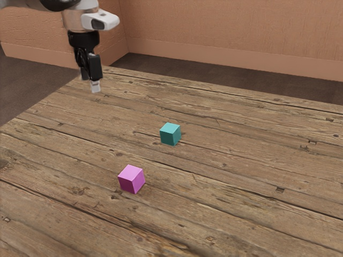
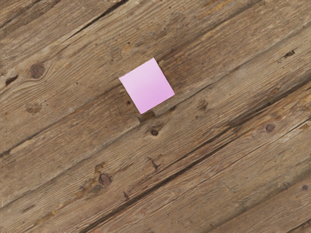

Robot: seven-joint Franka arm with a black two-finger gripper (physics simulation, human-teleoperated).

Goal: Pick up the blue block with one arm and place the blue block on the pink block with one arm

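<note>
Nothing done yet: my gripper (image 1: 94, 85) hangs empty at the exterior view's far left (open or closed, I cannot tell); the blue block (image 1: 170, 134) sits apart from the pink block (image 1: 131, 179).

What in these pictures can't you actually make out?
The arm, exterior view: cut off by the top edge above the end effector.
The pink block, wrist view: seen from straight above, so its top face hides its sides.
The blue block, exterior view: its far faces are hidden behind the block itself.
The table, exterior view: its right and near edges are cut off by the frame.
</note>
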